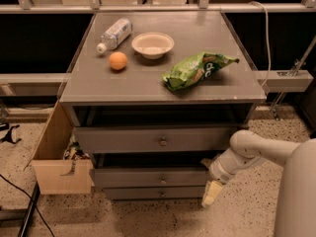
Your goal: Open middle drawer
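Note:
The grey cabinet has three drawer fronts stacked one above another. The middle drawer [148, 177] is the medium-sized front with a small round knob [161, 180], and it sits slightly out from the cabinet. The taller top drawer [153, 139] is above it and the short bottom drawer [148, 193] below. My gripper [213, 193], cream-tipped on a white arm [247, 152], hangs low at the right end of the middle and bottom drawer fronts. It is well to the right of the knob and holds nothing that I can see.
On the cabinet top lie a plastic bottle [114, 33], an orange [118, 60], a white bowl [152, 44] and a green chip bag [196, 69]. An open cardboard box [59, 174] stands on the floor at the cabinet's left. Cables [19, 201] run along the floor at left.

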